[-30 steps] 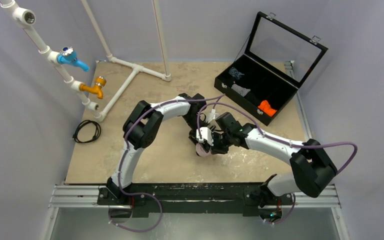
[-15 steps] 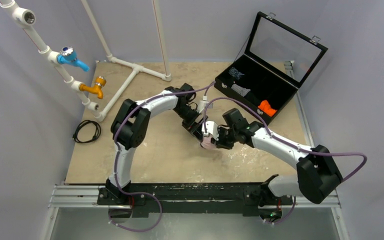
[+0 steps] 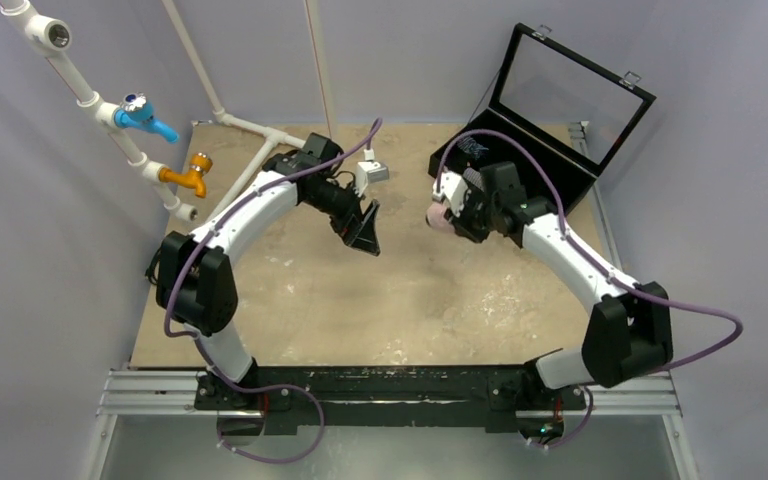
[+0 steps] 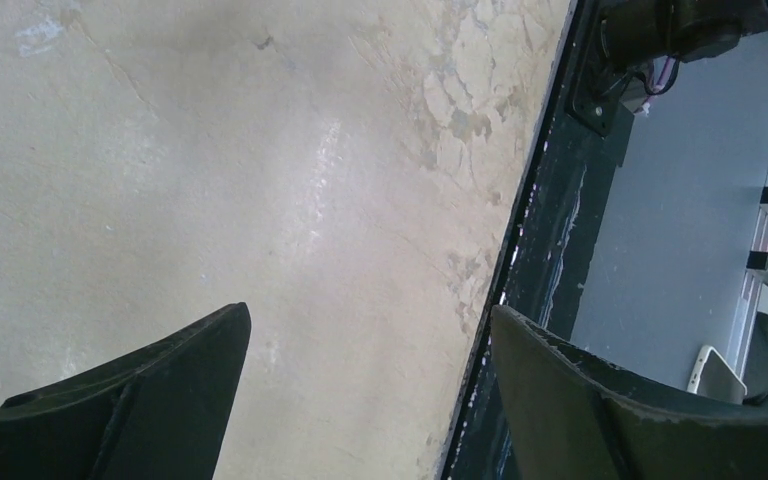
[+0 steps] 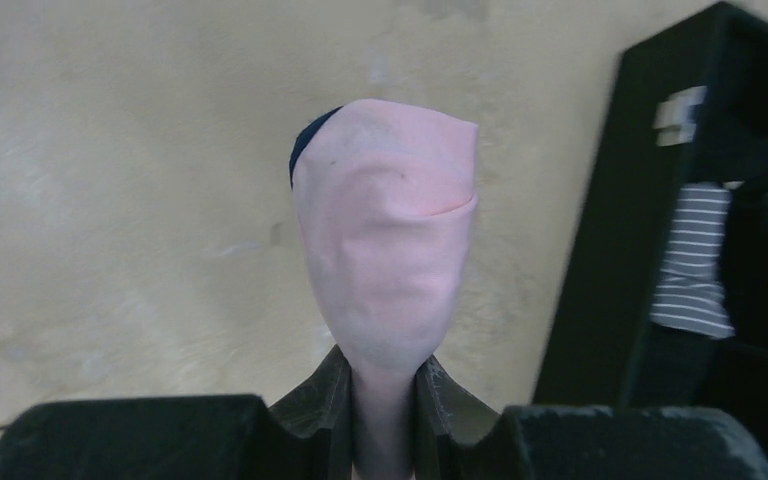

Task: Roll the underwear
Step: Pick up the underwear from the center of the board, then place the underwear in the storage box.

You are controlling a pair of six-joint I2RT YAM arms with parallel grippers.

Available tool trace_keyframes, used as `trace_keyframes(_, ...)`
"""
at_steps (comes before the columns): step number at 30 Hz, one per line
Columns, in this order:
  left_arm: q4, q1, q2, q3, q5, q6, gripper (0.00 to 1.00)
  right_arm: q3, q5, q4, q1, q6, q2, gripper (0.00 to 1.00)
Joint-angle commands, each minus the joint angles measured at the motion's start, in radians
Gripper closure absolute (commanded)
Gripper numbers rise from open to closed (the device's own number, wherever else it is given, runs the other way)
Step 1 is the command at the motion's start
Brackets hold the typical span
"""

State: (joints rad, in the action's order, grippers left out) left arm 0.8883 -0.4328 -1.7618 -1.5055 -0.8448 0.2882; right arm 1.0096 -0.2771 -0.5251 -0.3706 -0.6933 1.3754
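The underwear [image 5: 385,260] is a rolled pale pink bundle with a strip of dark navy trim at its top left. My right gripper [image 5: 384,400] is shut on its lower end and holds it above the table. In the top view the underwear [image 3: 439,214] and the right gripper [image 3: 452,212] hang just left of the open black case [image 3: 560,185]. My left gripper [image 3: 367,232] is open and empty over the table's back middle; its fingers [image 4: 140,400] show wide apart in the left wrist view.
The black case holds a grey-striped rolled cloth [image 5: 695,260] and other rolled cloths, seen beside its wall [image 5: 600,250] at the right. White pipes with blue [image 3: 145,115] and orange [image 3: 192,175] taps stand at the back left. A black cable [image 3: 174,262] lies at the left edge.
My right gripper has carried the rolled underwear from the table's middle up and back toward the black case. My left gripper has let go, opened and pulled away to the back left.
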Motion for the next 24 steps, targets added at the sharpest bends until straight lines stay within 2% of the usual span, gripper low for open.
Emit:
trace_keyframes(1,0.038,0.018,0.06,0.048,0.005,0.041,0.11,0.23,0.085,0.016,0.081,0.058,0.104,1.0)
trace_keyframes(14,0.086,0.035,0.163,0.124,0.097,0.057,0.13,0.808,0.217,-0.032,0.264,0.067,0.593,1.0)
trace_keyframes(19,0.073,0.035,0.169,0.14,0.114,0.044,0.14,0.93,0.256,-0.048,0.304,0.049,0.719,1.0)
trace_keyframes(24,0.069,0.035,0.159,0.136,0.112,0.033,0.14,0.975,0.276,-0.059,0.329,0.031,0.8,1.0)
